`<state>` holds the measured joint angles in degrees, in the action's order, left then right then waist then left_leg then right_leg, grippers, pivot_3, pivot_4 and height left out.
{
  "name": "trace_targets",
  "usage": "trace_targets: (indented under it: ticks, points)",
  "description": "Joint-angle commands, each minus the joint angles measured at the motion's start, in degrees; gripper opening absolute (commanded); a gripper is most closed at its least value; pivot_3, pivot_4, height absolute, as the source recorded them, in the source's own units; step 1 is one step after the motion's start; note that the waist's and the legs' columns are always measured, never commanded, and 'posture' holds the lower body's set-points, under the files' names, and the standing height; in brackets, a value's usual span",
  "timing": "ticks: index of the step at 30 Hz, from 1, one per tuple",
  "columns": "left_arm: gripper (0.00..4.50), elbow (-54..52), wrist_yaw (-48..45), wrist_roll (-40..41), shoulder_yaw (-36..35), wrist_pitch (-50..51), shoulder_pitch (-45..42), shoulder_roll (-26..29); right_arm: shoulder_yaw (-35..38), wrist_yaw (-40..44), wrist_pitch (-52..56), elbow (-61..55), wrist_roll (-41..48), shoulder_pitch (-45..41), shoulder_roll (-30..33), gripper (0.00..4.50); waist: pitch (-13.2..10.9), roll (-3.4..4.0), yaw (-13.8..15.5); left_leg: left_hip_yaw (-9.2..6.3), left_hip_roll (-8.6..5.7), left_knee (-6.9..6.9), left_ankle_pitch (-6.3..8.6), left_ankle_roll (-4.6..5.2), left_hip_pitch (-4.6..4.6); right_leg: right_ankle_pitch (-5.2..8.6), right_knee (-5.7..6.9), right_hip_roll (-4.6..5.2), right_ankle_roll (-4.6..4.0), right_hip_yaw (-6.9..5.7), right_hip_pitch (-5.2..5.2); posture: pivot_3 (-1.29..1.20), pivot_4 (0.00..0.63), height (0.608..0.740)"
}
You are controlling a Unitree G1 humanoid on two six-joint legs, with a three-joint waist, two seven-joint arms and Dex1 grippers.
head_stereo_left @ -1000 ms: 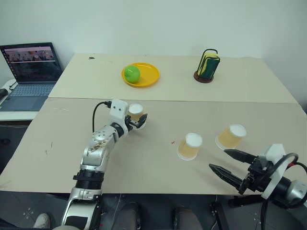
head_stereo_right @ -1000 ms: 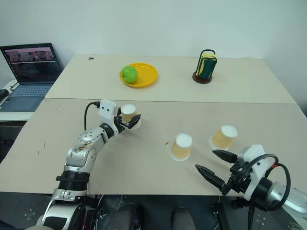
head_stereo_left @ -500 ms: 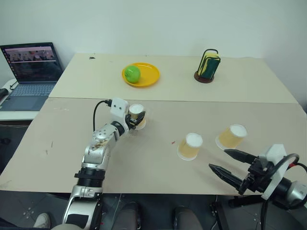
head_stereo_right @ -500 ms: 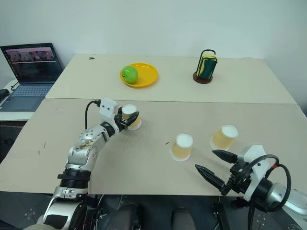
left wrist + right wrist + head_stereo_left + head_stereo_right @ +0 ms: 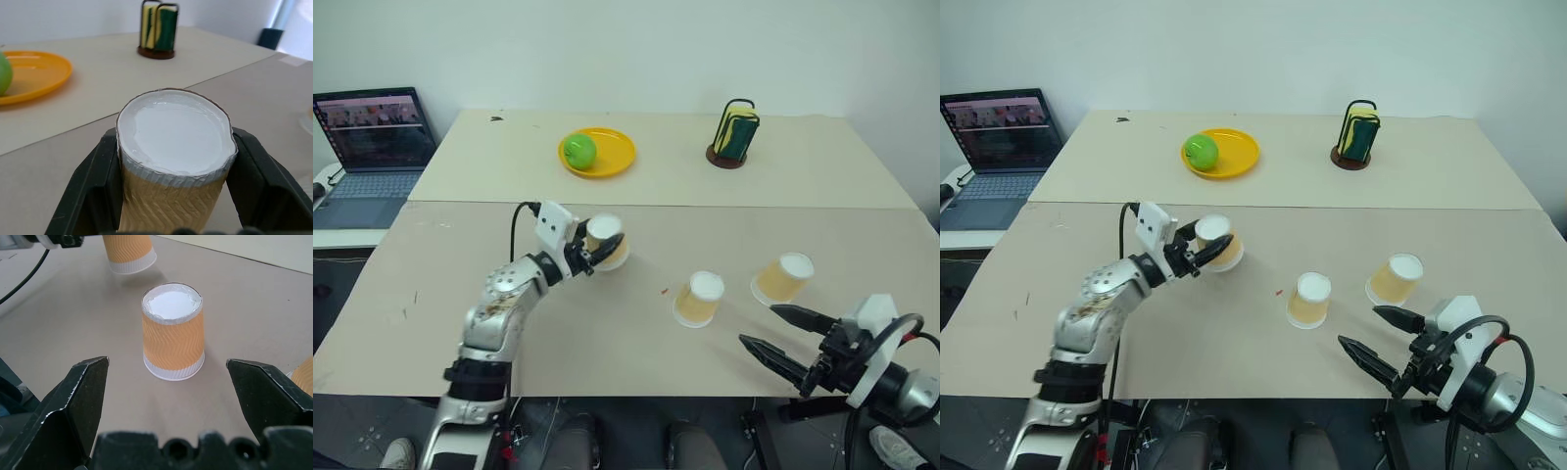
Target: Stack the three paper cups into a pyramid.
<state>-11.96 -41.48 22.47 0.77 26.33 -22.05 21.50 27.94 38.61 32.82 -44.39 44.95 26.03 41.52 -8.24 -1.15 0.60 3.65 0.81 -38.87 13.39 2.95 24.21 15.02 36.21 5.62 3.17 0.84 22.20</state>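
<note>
Three tan-orange paper cups with white bases are in view. My left gripper [image 5: 597,253] is shut on one cup [image 5: 611,238], holding it by its sides just above the table; the left wrist view has its white base [image 5: 173,129] facing up between the black fingers [image 5: 95,188]. A second cup [image 5: 698,299] stands upside down at mid-table. The third cup [image 5: 783,277] stands upside down to its right. My right gripper [image 5: 760,326] hovers open near the front edge, facing the middle cup [image 5: 172,333] with a gap between them.
A yellow plate [image 5: 619,157] holding a green apple [image 5: 578,151] sits on the far table half. A sponge holder [image 5: 735,134] stands at the back right. An open laptop [image 5: 374,147] rests on a side table to the left.
My left gripper closed on the cup, lifted it off the table and carried it right and nearer. The right arm stayed put.
</note>
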Motion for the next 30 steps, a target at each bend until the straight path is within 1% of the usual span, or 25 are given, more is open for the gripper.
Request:
trace_targets:
  ticks: [1,4,6,10,17,26,30]
  points:
    - [2.38,-7.9,-10.1,8.4,1.2,3.9,1.9,4.7,0.9,0.1,-0.8,-0.8,-0.2,-0.5,0.1,4.5,0.0,0.01,0.0,0.0,0.0,0.0,0.0,0.0,-0.02,0.0,0.01,0.03,0.0,0.0,-0.02,0.0,0.15,0.735]
    - [2.38,-8.0,-19.1,10.7,4.9,5.6,1.6,9.6,0.9,0.5,-0.9,-1.1,0.2,-0.9,0.2,4.5,0.0,0.02,0.2,0.01,-0.01,-0.03,0.0,0.0,-0.03,-0.01,0.0,0.04,-0.03,-0.02,-0.04,0.0,0.15,0.735]
    - [2.38,-7.1,-21.4,10.5,6.5,5.2,1.0,10.8,0.9,0.7,-0.8,-1.3,0.6,-1.0,0.3,4.5,0.0,0.03,0.2,0.02,-0.02,-0.03,0.0,0.0,-0.03,-0.01,-0.01,0.02,-0.03,-0.02,-0.04,0.0,0.15,0.735]
    - [2.38,1.6,-21.1,6.4,11.4,3.3,-5.2,6.0,1.8,3.1,-0.3,-3.3,-0.2,-0.8,3.8,4.5,0.0,0.02,0.6,0.03,-0.07,-0.07,-0.01,0.02,0.01,-0.02,-0.02,-0.03,-0.02,-0.03,-0.02,0.0,0.15,0.735]
    - [2.38,9.8,-22.8,2.0,14.1,-3.0,-8.6,1.9,1.9,3.2,-0.1,-4.4,0.1,-1.2,5.1,4.5,0.0,-0.01,0.1,0.04,-0.03,-0.07,0.01,0.05,0.07,-0.03,-0.07,-0.18,0.02,0.02,0.02,0.0,0.15,0.735]
    - [2.38,13.0,-23.8,-0.4,14.6,-5.2,-8.7,0.8,3.7,2.6,0.0,-5.5,1.3,0.3,4.4,4.5,0.0,-0.01,0.1,0.02,-0.02,-0.09,0.01,0.05,0.06,-0.03,-0.06,-0.15,0.02,0.01,0.0,0.0,0.15,0.735]
    - [2.38,15.4,-23.8,-2.6,15.1,-7.6,-9.2,0.2,4.3,2.5,0.0,-5.5,1.8,0.6,4.4,4.5,0.0,-0.01,0.1,0.02,-0.02,-0.09,0.01,0.06,0.07,-0.03,-0.07,-0.14,0.02,0.01,-0.01,0.0,0.15,0.735]
